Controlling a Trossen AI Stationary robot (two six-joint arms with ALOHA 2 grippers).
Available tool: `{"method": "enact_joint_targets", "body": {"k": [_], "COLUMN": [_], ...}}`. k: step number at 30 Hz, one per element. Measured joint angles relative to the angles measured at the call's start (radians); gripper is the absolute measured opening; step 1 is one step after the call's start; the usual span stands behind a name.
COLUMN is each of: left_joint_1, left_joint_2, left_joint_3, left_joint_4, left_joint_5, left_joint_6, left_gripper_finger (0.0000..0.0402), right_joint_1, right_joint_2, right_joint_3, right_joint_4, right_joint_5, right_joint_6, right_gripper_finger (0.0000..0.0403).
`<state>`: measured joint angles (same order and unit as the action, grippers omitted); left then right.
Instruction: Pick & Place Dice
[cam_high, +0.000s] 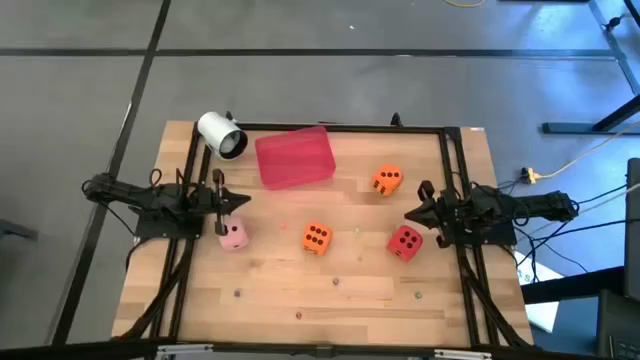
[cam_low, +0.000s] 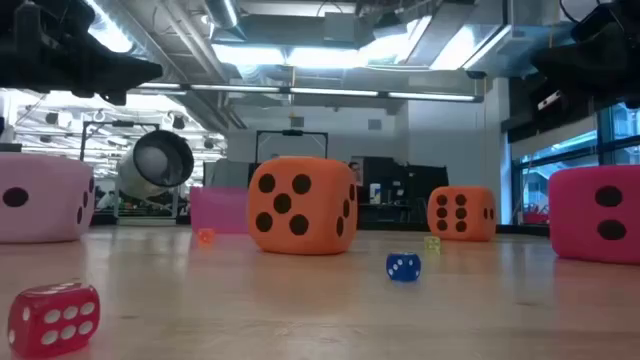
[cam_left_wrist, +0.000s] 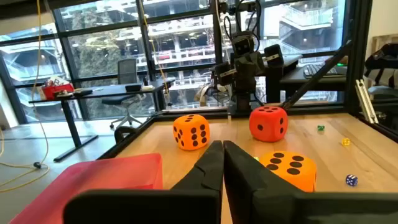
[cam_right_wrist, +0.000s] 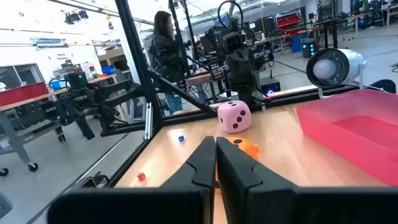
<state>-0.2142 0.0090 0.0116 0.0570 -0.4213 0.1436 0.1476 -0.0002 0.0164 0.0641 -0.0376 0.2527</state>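
Four dice rest on the wooden table: a pale pink one, an orange one at the middle, another orange one farther back, and a red one. My left gripper hangs shut above the table, just behind the pink die and touching nothing. My right gripper is shut as well, raised between the far orange die and the red die. The left wrist view shows both orange dice and the red die beyond the shut fingers. The right wrist view shows the pink die.
A flat red tray lies at the table's far middle, with a white cylinder-shaped device to its left. Tiny coloured dice and beads are scattered toward the near edge. Black frame rails run along the table's sides. A person stands beyond the table.
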Motion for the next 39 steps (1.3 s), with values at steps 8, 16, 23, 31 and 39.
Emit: {"method": "enact_joint_targets", "body": {"k": [8, 16, 23, 31, 39], "left_joint_1": [0.000, 0.000, 0.000, 0.000, 0.000], "left_joint_2": [0.000, 0.000, 0.000, 0.000, 0.000], "left_joint_3": [0.000, 0.000, 0.000, 0.000, 0.000], "left_joint_4": [0.000, 0.000, 0.000, 0.000, 0.000], "left_joint_5": [0.000, 0.000, 0.000, 0.000, 0.000], "left_joint_6": [0.000, 0.000, 0.000, 0.000, 0.000], "left_gripper_finger": [0.0006, 0.0008, 0.0009, 0.0009, 0.0012], "right_joint_1": [0.000, 0.000, 0.000, 0.000, 0.000], "right_joint_2": [0.000, 0.000, 0.000, 0.000, 0.000], "right_joint_3": [0.000, 0.000, 0.000, 0.000, 0.000], "right_joint_4": [0.000, 0.000, 0.000, 0.000, 0.000], "right_joint_5": [0.000, 0.000, 0.000, 0.000, 0.000], "right_joint_6": [0.000, 0.000, 0.000, 0.000, 0.000], "right_gripper_finger": [0.0016, 0.0016, 0.0016, 0.0016, 0.0016]}}
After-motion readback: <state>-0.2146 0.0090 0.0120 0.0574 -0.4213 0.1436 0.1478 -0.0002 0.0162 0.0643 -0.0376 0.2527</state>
